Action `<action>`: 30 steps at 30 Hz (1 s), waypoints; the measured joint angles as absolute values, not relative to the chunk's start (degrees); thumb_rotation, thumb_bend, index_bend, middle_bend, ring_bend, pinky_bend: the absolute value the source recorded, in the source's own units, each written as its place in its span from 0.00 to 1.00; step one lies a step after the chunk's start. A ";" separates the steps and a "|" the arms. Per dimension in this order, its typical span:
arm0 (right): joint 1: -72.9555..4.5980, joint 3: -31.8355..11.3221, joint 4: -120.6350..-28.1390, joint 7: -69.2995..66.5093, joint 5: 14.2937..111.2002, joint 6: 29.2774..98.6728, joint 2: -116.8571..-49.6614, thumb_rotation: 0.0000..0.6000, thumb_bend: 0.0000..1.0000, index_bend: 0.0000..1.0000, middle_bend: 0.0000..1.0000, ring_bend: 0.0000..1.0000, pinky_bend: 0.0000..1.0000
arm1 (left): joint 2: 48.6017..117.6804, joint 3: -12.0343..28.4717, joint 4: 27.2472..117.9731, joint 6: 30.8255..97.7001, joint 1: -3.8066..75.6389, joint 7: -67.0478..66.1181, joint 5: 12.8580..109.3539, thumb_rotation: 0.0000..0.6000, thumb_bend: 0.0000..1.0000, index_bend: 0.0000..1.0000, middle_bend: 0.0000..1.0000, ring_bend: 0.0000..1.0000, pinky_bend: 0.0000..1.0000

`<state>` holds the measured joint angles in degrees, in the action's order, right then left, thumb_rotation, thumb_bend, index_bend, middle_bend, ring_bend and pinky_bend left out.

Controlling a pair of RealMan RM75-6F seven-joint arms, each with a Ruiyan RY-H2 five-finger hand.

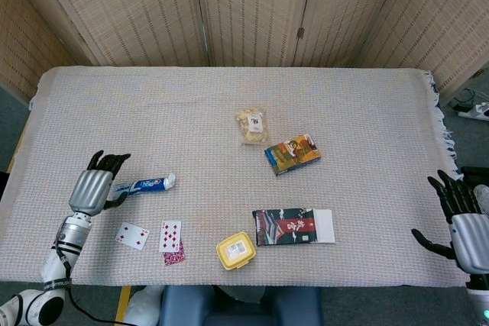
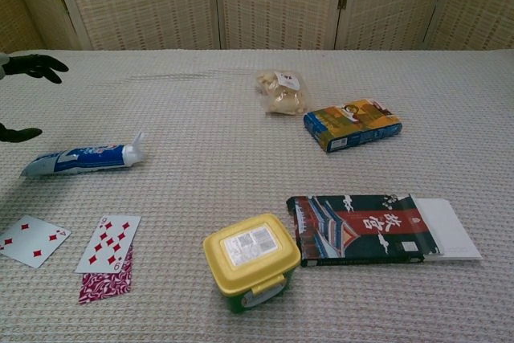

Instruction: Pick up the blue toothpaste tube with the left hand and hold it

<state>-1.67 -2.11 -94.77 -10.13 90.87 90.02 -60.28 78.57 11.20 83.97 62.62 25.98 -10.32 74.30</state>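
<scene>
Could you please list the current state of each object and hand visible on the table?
blue toothpaste tube: lying flat, not gripped.
left hand: open, over the tube's left end.
right hand: open, at the table's right edge.
yellow-lidded container: lid on.
dark patterned box: flat, white insert slid partly out.
colourful carton: flat, closed.
snack bag: closed.
playing cards: two face up, one face down.
</scene>
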 measured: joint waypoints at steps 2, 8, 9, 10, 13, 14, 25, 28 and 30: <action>-1.71 -2.16 -94.79 -10.11 90.58 89.75 -60.29 1.00 0.26 0.00 0.00 0.00 0.00 | 79.75 11.12 82.85 61.71 26.75 -10.71 73.53 1.00 0.35 0.13 0.19 0.14 0.05; -2.09 -2.29 -94.80 -9.87 90.52 89.05 -60.50 1.00 0.26 0.00 0.00 0.00 0.00 | 83.14 10.30 78.89 59.88 28.47 -12.28 72.47 1.00 0.35 0.13 0.18 0.13 0.05; -2.14 -2.29 -94.79 -9.84 90.47 88.93 -60.54 1.00 0.26 0.00 0.00 0.00 0.00 | 83.91 10.15 77.81 59.47 28.77 -12.60 72.14 1.00 0.35 0.13 0.18 0.13 0.05; -2.17 -2.29 -94.77 -9.83 90.43 88.84 -60.57 1.00 0.26 0.00 0.00 0.00 0.00 | 84.51 10.05 76.96 59.12 28.99 -12.81 71.82 1.00 0.35 0.12 0.18 0.12 0.05; -2.21 -2.30 -94.66 -9.85 90.18 88.59 -60.66 1.00 0.26 0.00 0.00 0.00 0.00 | 86.45 9.73 73.97 58.08 29.65 -13.48 70.72 1.00 0.35 0.12 0.17 0.12 0.05; -2.21 -2.32 -94.61 -9.86 90.05 88.51 -60.69 1.00 0.26 0.00 0.00 0.00 0.00 | 86.99 9.63 73.09 57.86 29.81 -13.64 70.46 1.00 0.35 0.12 0.17 0.12 0.05; -2.60 -2.51 -94.62 -9.64 89.70 87.72 -60.84 1.00 0.26 0.00 0.00 0.00 0.00 | 91.90 9.26 63.75 56.42 31.54 -14.64 68.67 1.00 0.35 0.18 0.17 0.15 0.05; -2.64 -2.54 -94.68 -9.57 89.56 87.59 -60.83 1.00 0.26 0.00 0.00 0.00 0.00 | 93.08 9.57 61.40 55.96 32.05 -14.33 68.16 1.00 0.35 0.19 0.18 0.16 0.06; -2.64 -2.55 -94.70 -9.54 89.51 87.56 -60.82 1.00 0.26 0.00 0.00 0.00 0.00 | 93.62 9.69 60.28 55.69 32.34 -14.01 67.98 1.00 0.35 0.20 0.19 0.16 0.07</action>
